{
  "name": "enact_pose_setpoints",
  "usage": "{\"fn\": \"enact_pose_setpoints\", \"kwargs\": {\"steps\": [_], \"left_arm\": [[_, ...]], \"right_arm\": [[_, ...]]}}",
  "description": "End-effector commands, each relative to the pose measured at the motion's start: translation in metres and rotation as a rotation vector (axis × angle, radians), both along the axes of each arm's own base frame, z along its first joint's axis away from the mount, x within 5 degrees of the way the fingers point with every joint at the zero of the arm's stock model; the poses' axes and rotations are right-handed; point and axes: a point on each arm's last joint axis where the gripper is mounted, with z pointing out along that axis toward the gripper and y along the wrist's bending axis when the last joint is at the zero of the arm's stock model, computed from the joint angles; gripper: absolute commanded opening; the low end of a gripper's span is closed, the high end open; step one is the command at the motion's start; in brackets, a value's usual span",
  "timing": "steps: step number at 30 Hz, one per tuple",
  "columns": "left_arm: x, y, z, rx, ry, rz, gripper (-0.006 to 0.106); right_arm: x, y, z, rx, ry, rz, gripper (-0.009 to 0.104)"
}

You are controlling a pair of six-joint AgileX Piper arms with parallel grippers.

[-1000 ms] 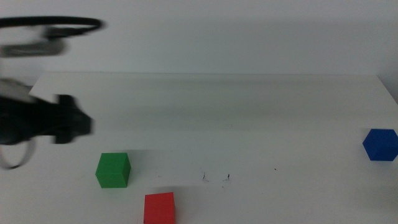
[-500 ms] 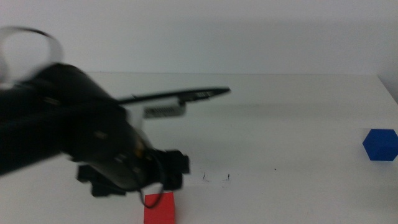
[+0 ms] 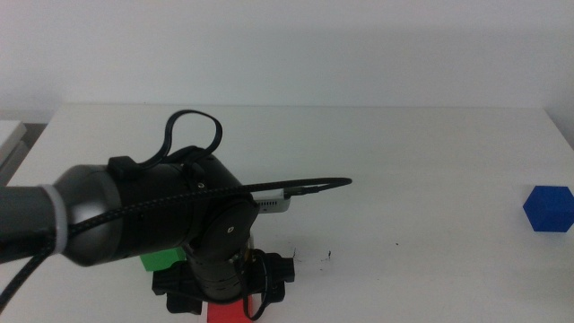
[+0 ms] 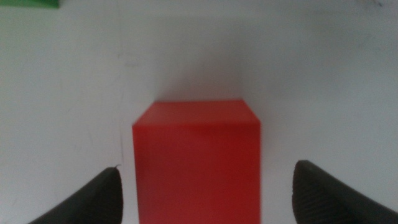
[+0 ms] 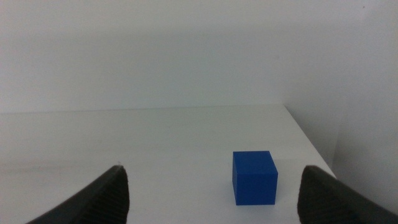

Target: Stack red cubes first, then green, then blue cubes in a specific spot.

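Note:
The red cube (image 4: 196,162) lies on the white table between the open jaws of my left gripper (image 4: 205,196), which straddles it from above without touching. In the middle view only a red sliver (image 3: 228,312) shows under the left arm's wrist (image 3: 224,278). The green cube (image 3: 160,260) is mostly hidden behind that arm; its edge shows in the left wrist view (image 4: 28,3). The blue cube (image 3: 548,208) sits far right. The right gripper (image 5: 214,199) is open and waits short of the blue cube (image 5: 254,177). The marked spot (image 3: 312,257) is bare, just right of the left gripper.
A lone dark speck (image 3: 398,243) lies right of the spot. The table's right edge (image 3: 560,135) runs close past the blue cube. The left arm's cable (image 3: 305,186) arcs over the table's middle.
The left arm has swung in from the left edge, down and to the right, and now stands over the red cube, covering most of the green cube. The cubes have not moved.

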Motion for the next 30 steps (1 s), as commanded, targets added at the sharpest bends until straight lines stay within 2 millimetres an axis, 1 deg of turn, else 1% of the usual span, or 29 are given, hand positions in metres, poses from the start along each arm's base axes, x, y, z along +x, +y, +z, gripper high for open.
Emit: {"fn": "enact_pose_setpoints", "kwargs": {"steps": [1,3,5,7,10,11,13,15,16,18,20,21,25,28,30], "left_arm": [[0.003,0.002,-0.007,-0.006,-0.007,0.014,0.090],[0.004,0.004,-0.011,-0.019,-0.014,0.012,0.086],[0.003,0.004,-0.014,-0.029,-0.022,0.007,0.079],[0.002,0.004,-0.014,-0.026,-0.014,0.011,0.063],[0.002,0.004,-0.014,-0.032,-0.007,0.033,0.034],[0.002,0.004,-0.014,-0.036,-0.004,0.046,0.027],[0.003,0.001,-0.005,-0.059,-0.002,0.059,0.013],[0.008,-0.007,0.011,-0.070,-0.017,0.014,0.004],[0.012,-0.014,0.021,-0.072,-0.030,-0.014,0.002],[0.023,-0.025,0.035,-0.056,-0.052,-0.038,0.003],[0.039,-0.040,0.045,-0.064,-0.078,-0.063,0.006],[0.048,-0.048,0.046,-0.063,-0.089,-0.085,0.007],[0.076,-0.076,0.038,-0.055,-0.099,-0.131,0.014],[0.090,-0.089,0.027,-0.048,-0.096,-0.148,0.017],[0.097,-0.094,0.019,-0.040,-0.091,-0.159,0.018]], "right_arm": [[0.000,0.000,0.000,-0.004,-0.008,-0.003,0.093],[0.000,0.000,0.000,-0.004,-0.008,-0.003,0.093],[0.000,0.000,0.000,-0.004,-0.008,-0.003,0.093],[0.000,0.000,0.000,-0.004,-0.008,-0.003,0.093],[0.000,0.000,0.000,-0.004,-0.008,-0.003,0.093],[0.000,0.000,0.000,-0.004,-0.008,-0.003,0.093],[0.000,0.000,0.000,-0.004,-0.008,-0.003,0.093],[0.000,0.000,0.000,-0.004,-0.008,-0.003,0.093],[0.000,0.000,0.000,-0.004,-0.008,-0.003,0.093],[0.000,0.000,0.000,-0.004,-0.008,-0.003,0.093],[0.000,0.000,0.000,-0.004,-0.008,-0.003,0.093],[0.000,0.000,0.000,-0.004,-0.008,-0.003,0.093],[0.000,0.000,0.000,-0.004,-0.008,-0.003,0.093],[0.000,0.000,0.000,-0.004,-0.008,-0.003,0.093],[0.000,0.000,0.000,-0.004,-0.008,-0.003,0.093]]}}
